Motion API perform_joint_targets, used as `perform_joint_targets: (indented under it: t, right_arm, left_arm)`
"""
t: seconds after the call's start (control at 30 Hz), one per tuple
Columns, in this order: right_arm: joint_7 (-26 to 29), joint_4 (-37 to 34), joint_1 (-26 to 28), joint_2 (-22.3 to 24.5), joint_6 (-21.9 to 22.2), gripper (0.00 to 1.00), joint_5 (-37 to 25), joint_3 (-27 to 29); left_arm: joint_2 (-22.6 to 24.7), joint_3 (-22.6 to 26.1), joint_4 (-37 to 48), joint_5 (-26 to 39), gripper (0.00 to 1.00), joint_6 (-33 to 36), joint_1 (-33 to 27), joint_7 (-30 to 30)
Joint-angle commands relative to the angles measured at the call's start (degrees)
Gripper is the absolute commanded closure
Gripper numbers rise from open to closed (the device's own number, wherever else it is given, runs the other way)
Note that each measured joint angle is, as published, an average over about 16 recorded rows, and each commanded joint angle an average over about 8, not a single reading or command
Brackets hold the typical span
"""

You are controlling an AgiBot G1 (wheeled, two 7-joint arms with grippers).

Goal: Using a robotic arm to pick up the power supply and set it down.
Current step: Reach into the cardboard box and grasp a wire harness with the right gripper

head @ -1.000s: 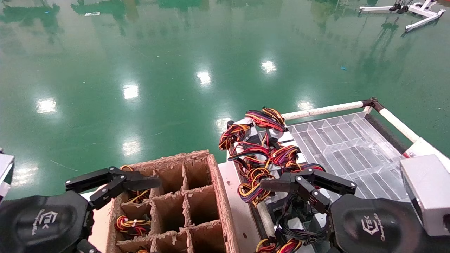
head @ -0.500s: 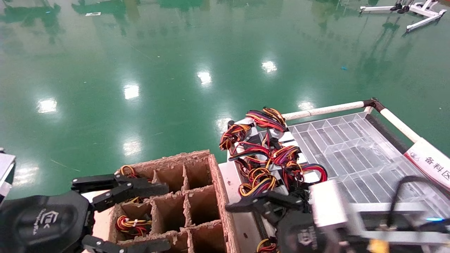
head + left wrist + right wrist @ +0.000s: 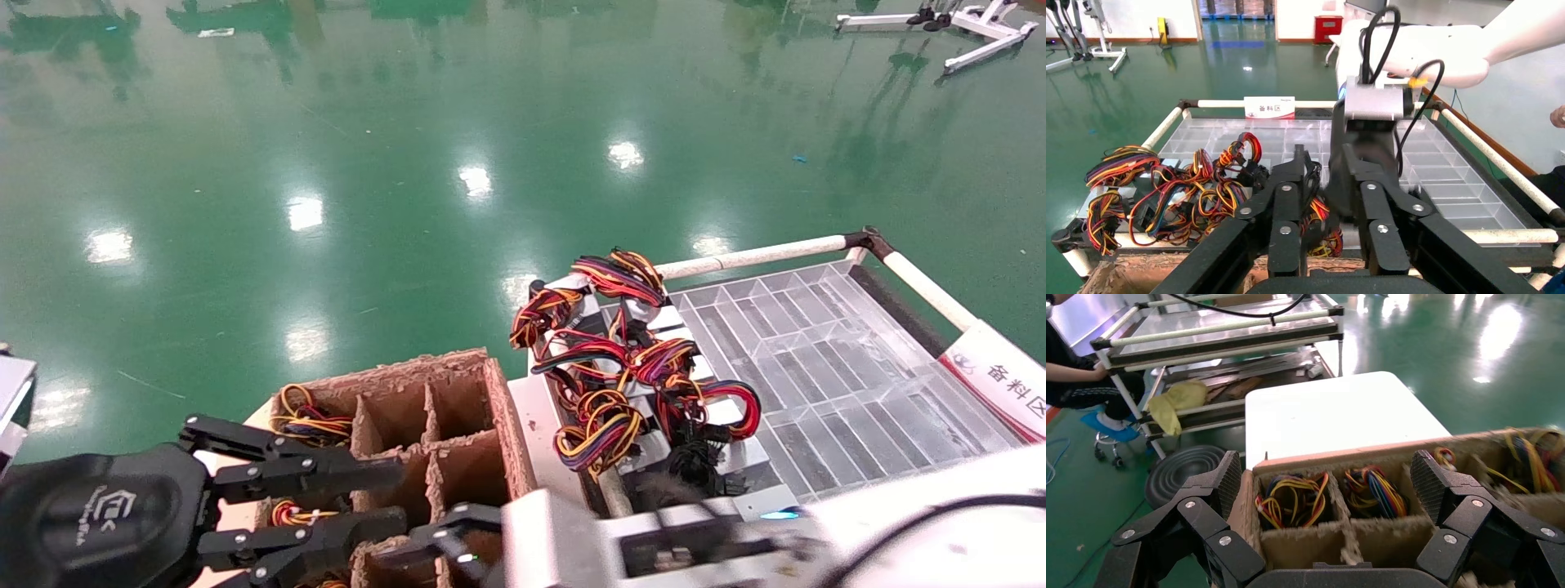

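Observation:
Several power supplies (image 3: 645,314), silver boxes with looped red, yellow and black wires, lie piled at the near left of the cart; the left wrist view shows the pile (image 3: 1168,190) too. More wire bundles (image 3: 1291,499) fill compartments of the cardboard divider box (image 3: 498,408). My right gripper (image 3: 1329,471) hangs open and empty just above the box's cells, at the end of the white robotic arm (image 3: 899,523) that crosses the bottom of the head view. My left gripper (image 3: 402,492) is partly closed and empty over the box's near left side, pointing toward the cart.
A clear plastic divider tray (image 3: 817,343) covers the cart inside white rails (image 3: 752,255), with a label card (image 3: 997,380) at the right. Behind the box stand a white table (image 3: 1340,410) and a shelf cart (image 3: 1217,331), with a seated person (image 3: 1070,373).
My right arm has swung from the pile on the cart leftward to the cardboard box. My left gripper has stayed in place over the box and its fingers have drawn closer together.

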Motion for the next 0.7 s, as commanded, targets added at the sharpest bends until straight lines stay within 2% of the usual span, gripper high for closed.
perform_joint_targets:
  t: [0.03,0.33,0.4,0.47,0.5,0.63,0.7]
  right_arm:
    - [-0.85,-1.33,0.61,-2.13,0.23,0.00,-1.40,-1.04]
    - [-6.12,-9.18,6.25,-10.39,0.45,0.00,-9.14,-5.67]
    - [-7.25,-10.71,7.66,-11.90,0.58,0.03,-10.78,-6.54]
    - [-8.27,-12.00,9.05,-13.28,0.91,0.15,-12.51,-7.40]
    - [-8.72,-12.57,9.70,-13.93,1.15,0.25,-13.38,-7.81]
    - [-10.33,-14.27,11.73,-16.19,2.71,0.74,-16.49,-9.24]
    - [-11.24,-14.74,12.32,-17.07,3.88,0.92,-17.68,-9.81]
  left_arm:
    - [0.00,0.00,0.00,0.00,1.00,0.00,0.00,0.00]
    - [0.00,0.00,0.00,0.00,1.00,0.00,0.00,0.00]
    - [0.00,0.01,0.00,0.00,1.00,0.00,0.00,0.00]
    - [0.00,0.01,0.00,0.00,1.00,0.00,0.00,0.00]
    - [0.00,0.01,0.00,0.00,1.00,0.00,0.00,0.00]
    - [0.00,0.01,0.00,-0.01,1.00,0.00,0.00,0.00]
    - [0.00,0.01,0.00,-0.01,0.98,0.00,0.00,0.00]
